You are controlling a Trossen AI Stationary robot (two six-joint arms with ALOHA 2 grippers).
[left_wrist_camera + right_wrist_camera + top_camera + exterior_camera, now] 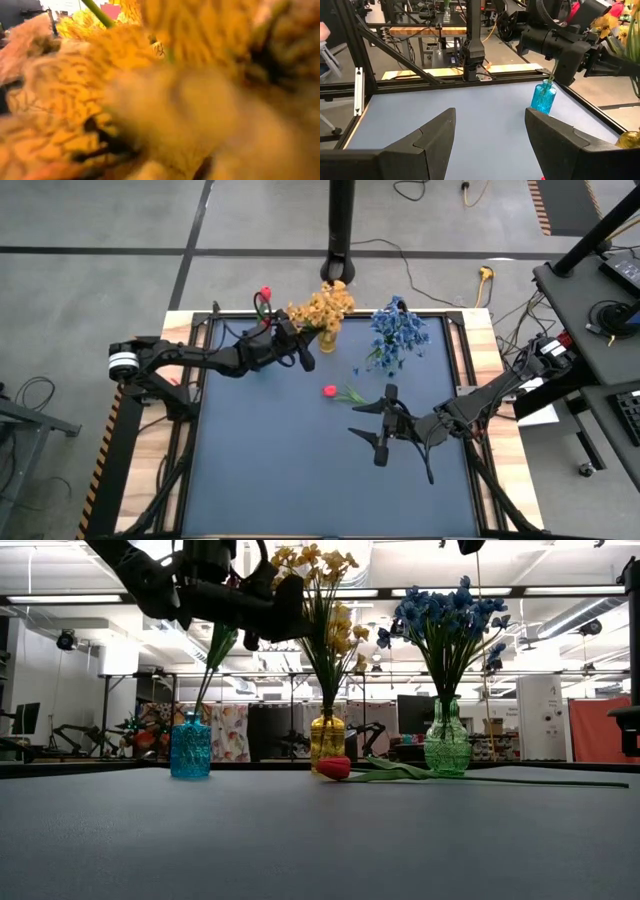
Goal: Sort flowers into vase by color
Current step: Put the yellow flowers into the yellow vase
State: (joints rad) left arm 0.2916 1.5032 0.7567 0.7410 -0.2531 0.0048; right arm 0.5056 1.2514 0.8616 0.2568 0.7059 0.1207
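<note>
Three glass vases stand in a row at the far side. The blue vase holds two red tulips. The amber vase holds yellow flowers, and the green vase holds blue flowers. One red tulip lies flat on the mat, its stem running toward the table's right. My left gripper is raised and level, shut, right beside the yellow blossoms. My right gripper hovers open above the mat, just near of the lying tulip's stem. My left gripper is hard up against the yellow blossoms, which fill its wrist view and hide the fingertips. I cannot tell whether it touches or holds any of them.
A black metal frame runs around the dark mat, whose near half is open. A black post stands behind the far edge. Benches and equipment fill the room beyond.
</note>
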